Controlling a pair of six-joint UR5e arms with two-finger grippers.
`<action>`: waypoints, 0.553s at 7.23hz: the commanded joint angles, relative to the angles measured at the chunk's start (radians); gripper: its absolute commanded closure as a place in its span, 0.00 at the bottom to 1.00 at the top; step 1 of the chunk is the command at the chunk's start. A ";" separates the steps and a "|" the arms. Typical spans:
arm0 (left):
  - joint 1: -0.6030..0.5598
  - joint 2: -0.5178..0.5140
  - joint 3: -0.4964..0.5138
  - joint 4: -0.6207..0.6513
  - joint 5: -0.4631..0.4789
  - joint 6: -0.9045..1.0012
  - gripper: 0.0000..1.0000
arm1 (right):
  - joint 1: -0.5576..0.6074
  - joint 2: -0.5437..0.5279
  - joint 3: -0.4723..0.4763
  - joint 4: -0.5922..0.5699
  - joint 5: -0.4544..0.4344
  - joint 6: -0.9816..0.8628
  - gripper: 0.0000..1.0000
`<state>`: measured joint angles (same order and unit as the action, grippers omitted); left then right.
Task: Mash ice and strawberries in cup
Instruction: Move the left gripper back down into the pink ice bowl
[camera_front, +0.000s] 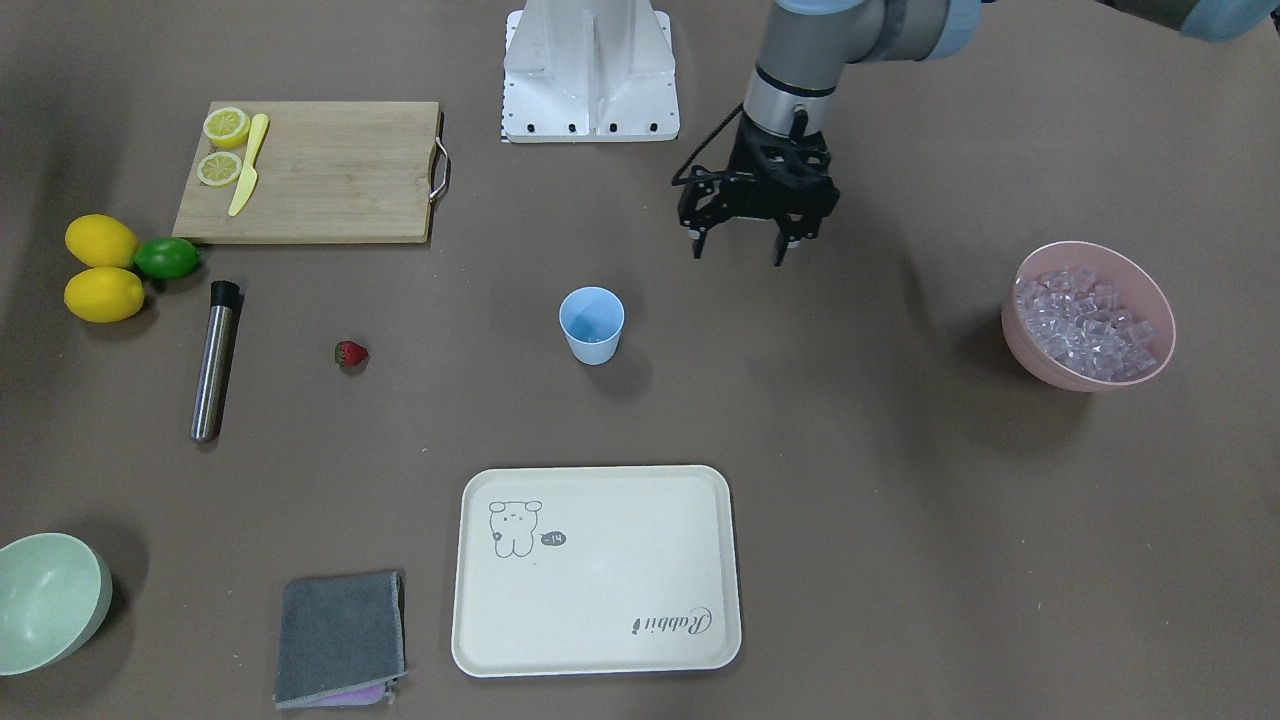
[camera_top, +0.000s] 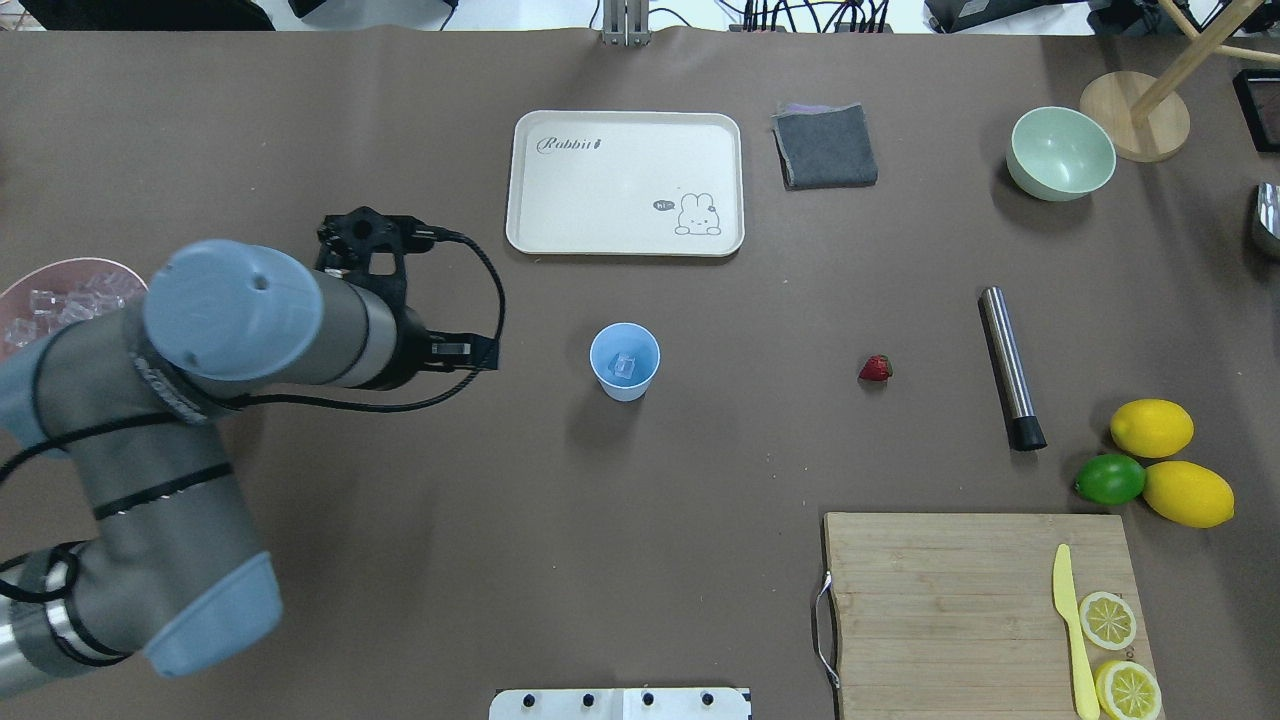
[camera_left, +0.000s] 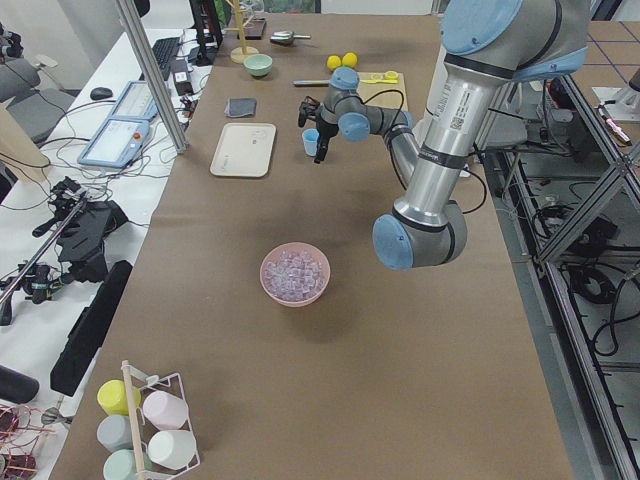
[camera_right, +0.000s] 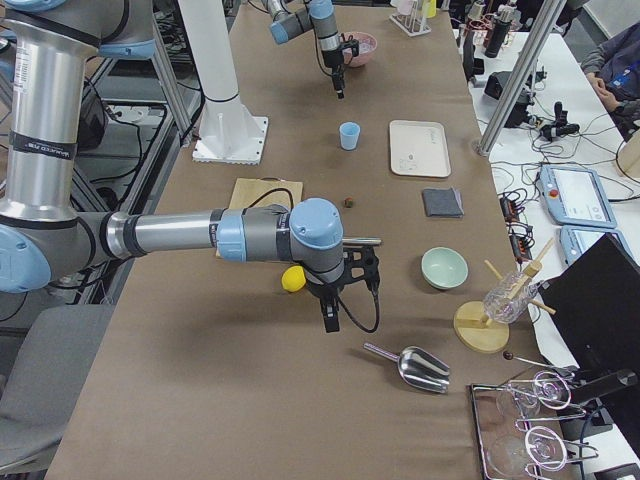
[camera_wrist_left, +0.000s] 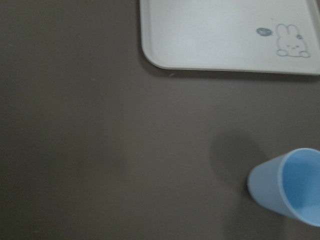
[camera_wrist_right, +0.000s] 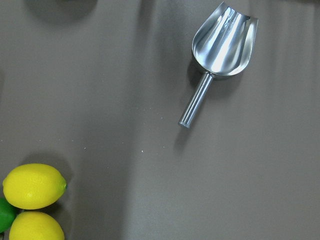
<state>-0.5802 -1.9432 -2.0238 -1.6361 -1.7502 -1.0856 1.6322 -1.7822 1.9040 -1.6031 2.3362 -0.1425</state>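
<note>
Cup (camera_front: 592, 345) holding ice (camera_top: 625, 367), left tool (camera_front: 738, 252) spread nearby

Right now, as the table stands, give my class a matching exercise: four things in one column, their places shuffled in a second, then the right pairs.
Things:
1. strawberry
2. yellow knife
3. heap of ice cubes
4. lime

Places:
A. in the pink bowl
B. tucked against the two lemons
C. on the cutting board, beside the lemon halves
D. alone on the table, between the blue cup and the steel rod

Pairs: 1-D, 2-C, 3-A, 4-B
</note>
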 joint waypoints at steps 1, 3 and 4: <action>-0.157 0.175 -0.059 0.018 -0.128 0.301 0.00 | 0.000 -0.003 0.000 0.000 0.000 -0.002 0.00; -0.300 0.313 -0.043 -0.065 -0.248 0.531 0.00 | 0.000 -0.006 0.000 0.000 0.002 -0.002 0.00; -0.340 0.389 -0.020 -0.141 -0.253 0.615 0.00 | 0.000 -0.008 0.000 0.000 0.000 -0.003 0.00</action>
<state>-0.8571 -1.6445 -2.0644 -1.7001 -1.9727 -0.5869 1.6322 -1.7885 1.9036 -1.6030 2.3373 -0.1445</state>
